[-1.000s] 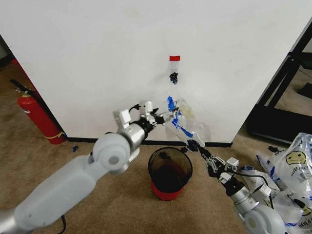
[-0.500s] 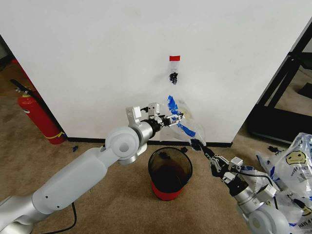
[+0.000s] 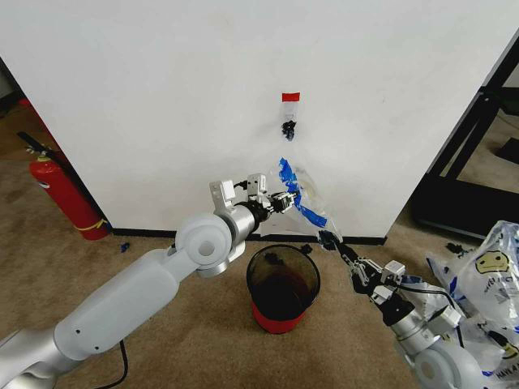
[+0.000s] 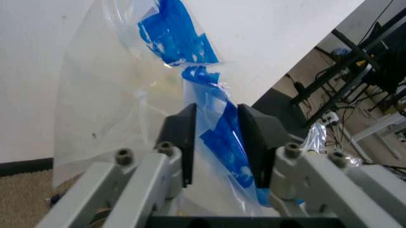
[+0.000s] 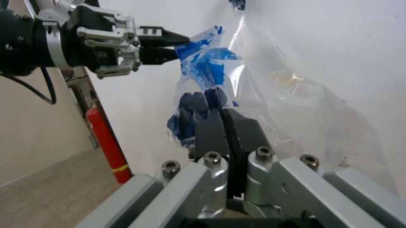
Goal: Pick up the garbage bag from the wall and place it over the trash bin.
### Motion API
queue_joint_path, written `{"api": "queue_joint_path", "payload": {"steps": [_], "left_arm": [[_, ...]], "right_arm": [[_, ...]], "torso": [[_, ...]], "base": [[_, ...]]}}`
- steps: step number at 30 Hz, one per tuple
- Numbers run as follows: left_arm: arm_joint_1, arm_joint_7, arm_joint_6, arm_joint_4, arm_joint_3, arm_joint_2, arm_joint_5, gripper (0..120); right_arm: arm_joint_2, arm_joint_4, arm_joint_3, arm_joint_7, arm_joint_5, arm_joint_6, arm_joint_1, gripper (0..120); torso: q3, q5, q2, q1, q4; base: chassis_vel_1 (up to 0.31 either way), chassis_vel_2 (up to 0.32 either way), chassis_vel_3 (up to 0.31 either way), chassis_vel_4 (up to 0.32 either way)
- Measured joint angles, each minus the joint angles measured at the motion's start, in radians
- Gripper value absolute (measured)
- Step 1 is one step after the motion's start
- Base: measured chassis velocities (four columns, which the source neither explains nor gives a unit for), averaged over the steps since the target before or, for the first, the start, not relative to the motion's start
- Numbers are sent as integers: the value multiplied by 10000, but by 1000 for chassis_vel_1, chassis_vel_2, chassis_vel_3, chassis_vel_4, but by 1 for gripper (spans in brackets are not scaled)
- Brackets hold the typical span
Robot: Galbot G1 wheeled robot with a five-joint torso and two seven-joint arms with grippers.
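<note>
The left arm reached up and forward from the lower left, its gripper (image 3: 285,198) level with the garbage bag (image 3: 302,194) in front of the wall (image 3: 162,97). The left wrist view showed what the head view could not — the two dark fingers (image 4: 184,137) stood a little apart with a twisted blue-printed fold of the bag (image 4: 216,142) running between them, the film touching their inner faces; whether they truly pinched it could not be told. Below the bag stood the trash bin (image 3: 283,288), black mesh on a red base, on the carpet. The right arm rose from the lower right, its gripper (image 3: 328,238) at the bag's lower corner. In the right wrist view its fingers (image 5: 212,133) were pressed together on a dark-blue bunch of plastic. The bag hung clear and crumpled, stretched slantwise between the two grippers — off the black hook (image 3: 288,127) under the red tape tag (image 3: 290,96).
</note>
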Motion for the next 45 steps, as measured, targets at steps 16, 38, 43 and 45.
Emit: {"api": "queue_joint_path", "payload": {"steps": [16,38,43,45], "left_arm": [[119,227,-312,-168,-87,-37,464,0],[756,313,-804,-750,-313,196,1231,0],[755,390,-806,-751,-163,159,1257,0],[728,428,-806,-719,-95,116,1260,0]], "right_arm": [[-141,-103,44,215,195,-2,91,0],[-1998,1726,1181,1969,-27,-608,-665,55],[-3196,1759,994,3112,646,-1038,-285,72],[-3615,1680,967,3411,840,-1228,-151,77]], "torso": [[0,-1,0,0,-1],[0,2,1,-1,-1],[0,0,1,0,2],[0,0,1,0,2]], "base": [[0,0,0,0],[0,0,0,0],[0,0,0,0],[0,0,0,0]]}}
